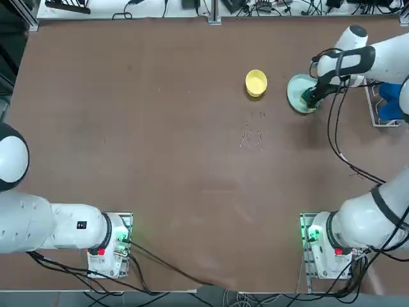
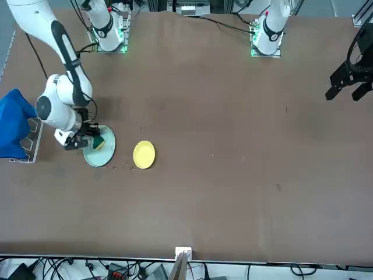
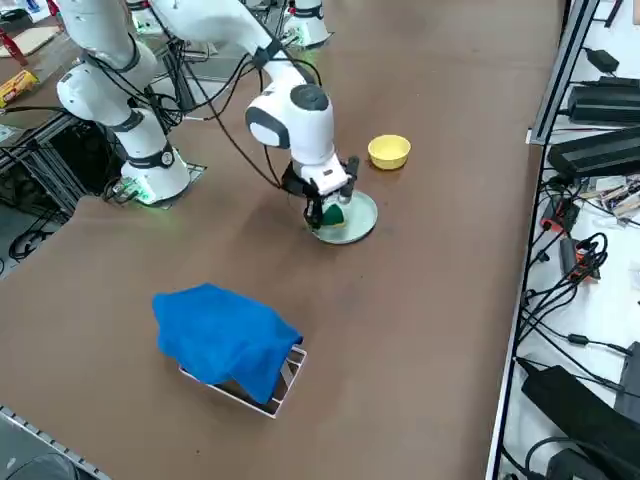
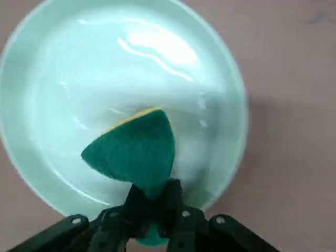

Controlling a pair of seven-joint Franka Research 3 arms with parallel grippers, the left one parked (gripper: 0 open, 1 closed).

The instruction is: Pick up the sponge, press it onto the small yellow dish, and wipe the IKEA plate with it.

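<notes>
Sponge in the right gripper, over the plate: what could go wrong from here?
The right gripper pinches the sponge near one end and the rest fans out, so it may twist or slip as it drags. The IKEA plate sits loose on the bare tabletop, with nothing visible bracing it, so pressure could make it skid. A long slide might bump the small yellow dish nearby.

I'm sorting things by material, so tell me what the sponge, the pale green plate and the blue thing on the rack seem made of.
Sponge: felt-like dark green scouring layer, matte, over a thin yellow edge, probably foam.
Plate: smooth and glossy, with bright reflections; glazed ceramic or plastic, can't tell which.
Blue thing: matte, draped in soft folds, so likely cloth.
</notes>
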